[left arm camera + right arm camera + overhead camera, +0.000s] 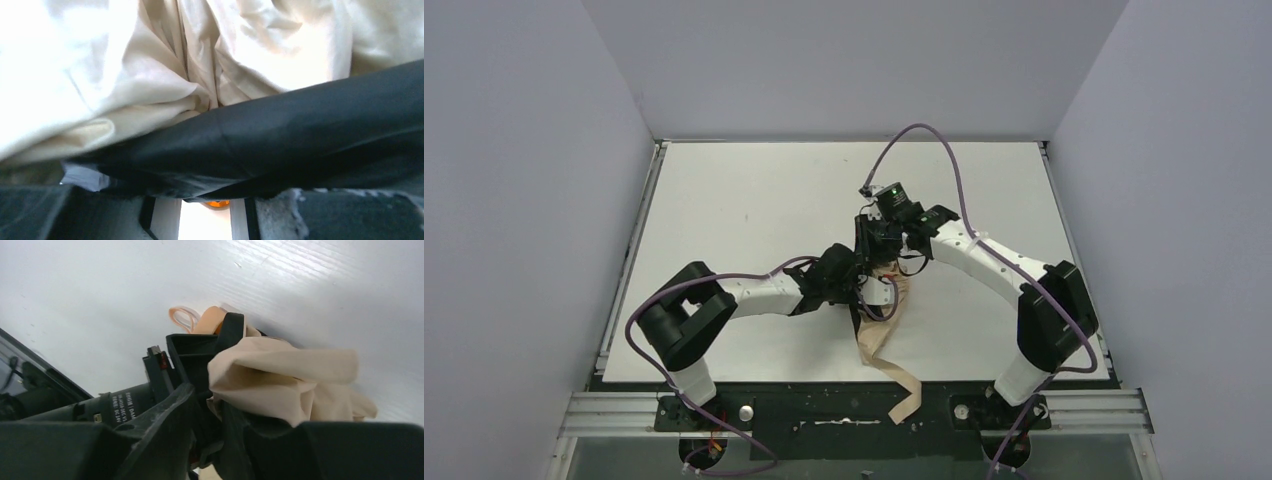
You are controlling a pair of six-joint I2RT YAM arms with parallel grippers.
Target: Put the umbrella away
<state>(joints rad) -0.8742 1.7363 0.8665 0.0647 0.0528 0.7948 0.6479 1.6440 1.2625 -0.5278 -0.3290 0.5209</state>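
Umbrella [280,375] between right pincer [250,427] fingers

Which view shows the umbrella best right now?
Top external: only there does the umbrella show its overall layout, with tan fabric trailing from the middle of the table toward its near edge. Right wrist shows one bunched fold and the handle. Left wrist is a close-up of cream and black cloth, with no outline.
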